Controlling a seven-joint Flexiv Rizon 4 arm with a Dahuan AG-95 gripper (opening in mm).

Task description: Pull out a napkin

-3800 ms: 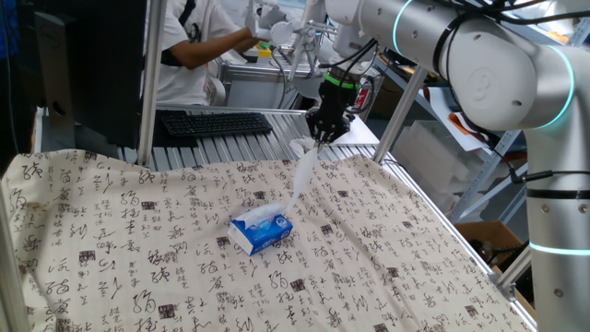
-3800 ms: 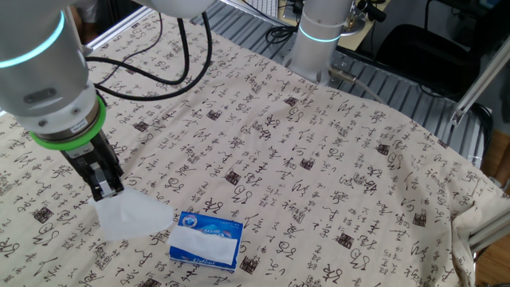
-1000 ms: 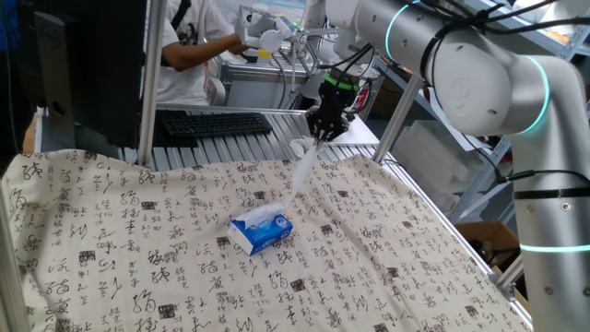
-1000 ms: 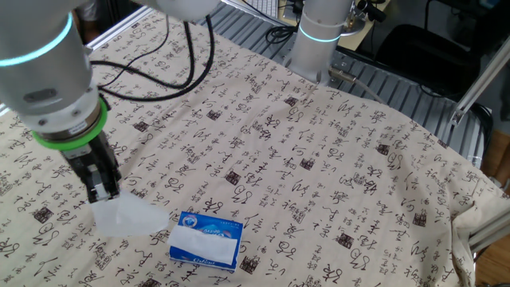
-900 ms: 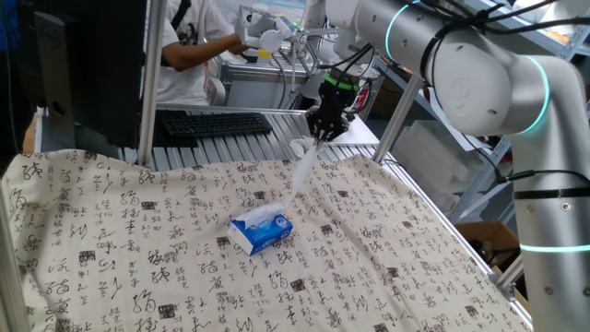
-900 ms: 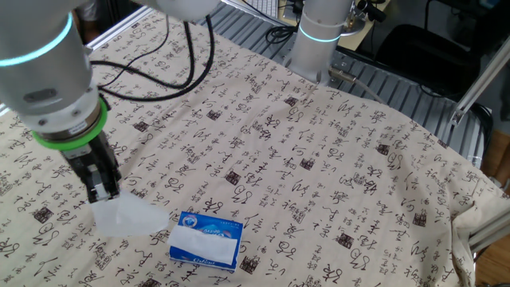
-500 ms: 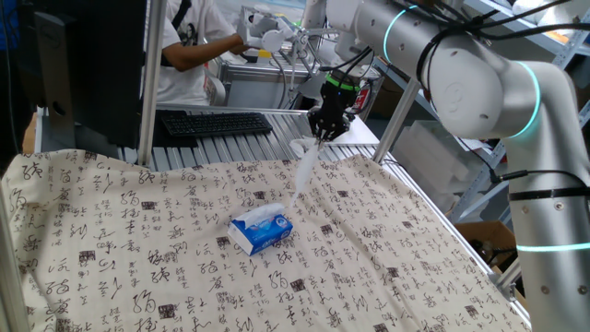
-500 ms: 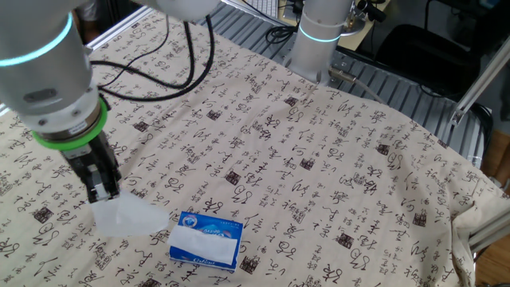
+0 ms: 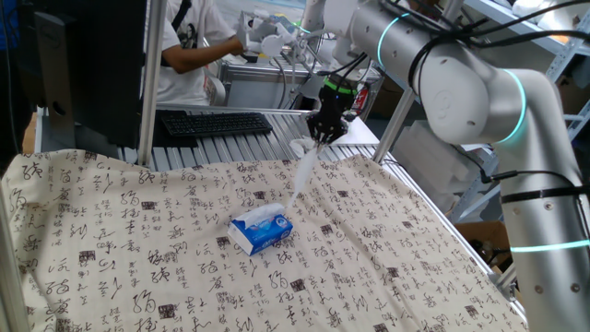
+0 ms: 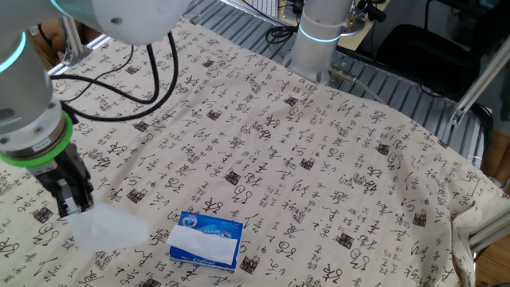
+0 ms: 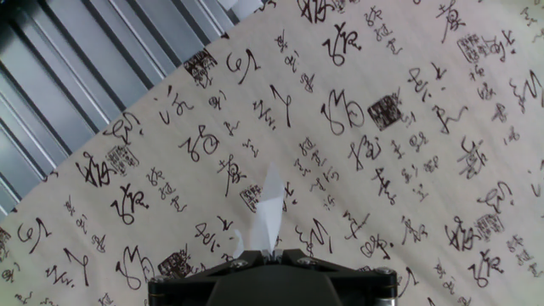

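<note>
A blue and white tissue box (image 9: 261, 230) lies on the patterned cloth; it also shows in the other fixed view (image 10: 205, 240). My gripper (image 9: 320, 138) is above the cloth beside the box, shut on a white napkin (image 9: 302, 172) that hangs free of the box. In the other fixed view my gripper (image 10: 73, 206) holds the napkin (image 10: 105, 229) just left of the box. In the hand view the napkin (image 11: 266, 212) sticks out from between the shut fingers, with only cloth beyond it.
The cloth (image 9: 387, 240) covers the table, with slatted metal rails (image 11: 76, 76) past its far edge. A keyboard (image 9: 215, 122) and a person (image 9: 189, 46) are behind the table. The arm's base (image 10: 319, 32) stands at the far side in the other fixed view.
The gripper with the napkin has shifted left in the other fixed view, further from the box. The box has not moved.
</note>
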